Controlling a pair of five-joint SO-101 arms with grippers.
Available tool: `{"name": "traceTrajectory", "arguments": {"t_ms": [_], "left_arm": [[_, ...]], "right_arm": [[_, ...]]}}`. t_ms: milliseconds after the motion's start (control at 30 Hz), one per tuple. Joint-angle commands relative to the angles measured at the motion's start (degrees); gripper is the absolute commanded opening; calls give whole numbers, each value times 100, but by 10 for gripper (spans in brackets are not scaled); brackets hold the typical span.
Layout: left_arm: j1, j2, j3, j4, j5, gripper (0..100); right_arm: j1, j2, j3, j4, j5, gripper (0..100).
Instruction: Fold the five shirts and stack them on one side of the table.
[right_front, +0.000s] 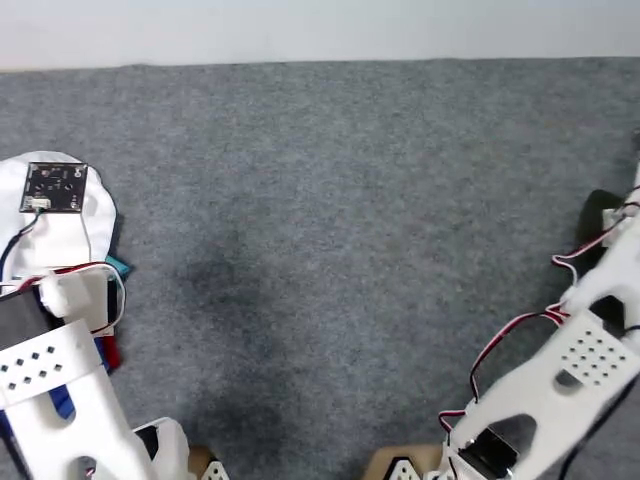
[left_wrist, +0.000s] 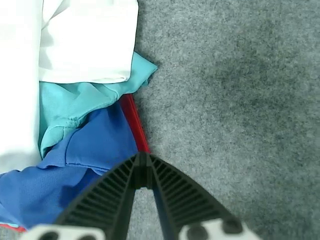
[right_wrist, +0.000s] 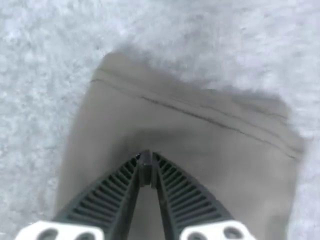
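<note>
The left gripper (left_wrist: 143, 162), fingers pressed together on nothing, hangs over the stack of shirts (right_front: 95, 215) at the high view's left edge. The right gripper (right_wrist: 145, 160), likewise closed, is over a dark shirt (right_wrist: 200, 140). It should grasp a folded edge cleanly before carrying the shirt across.

Matt cloth shirts (left_wrist: 90, 145); rough, felt-like table (right_front: 350, 200).

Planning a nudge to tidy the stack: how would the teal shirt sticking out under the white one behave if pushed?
Probably floppy: the teal shirt lies in soft wrinkles, so it would likely bunch rather than slide whole. The white shirt lies on it, so a push may drag that too.
</note>
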Motion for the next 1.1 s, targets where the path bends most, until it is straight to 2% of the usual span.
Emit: {"name": "traceTrajectory", "arguments": {"t_ms": [0, 267, 467, 633, 900, 1067], "left_arm": [[0, -88, -40, -9, -44, 4], [0, -114, -75, 18, -44, 4], [0, -114, -75, 35, -53, 4], [0, -114, -75, 35, -53, 4], [0, -114, -75, 35, -44, 4], [0, -114, -66, 35, -44, 4]], "right_arm": [[40, -479, -290, -277, -44, 9], [-620, 295, -290, -462, -44, 9], [-831, 57, -290, -171, -44, 9], [-541, -629, -290, 75, -44, 9], [330, -1182, -264, 92, -26, 9], [444, -1095, -167, 971, -53, 9]]}}
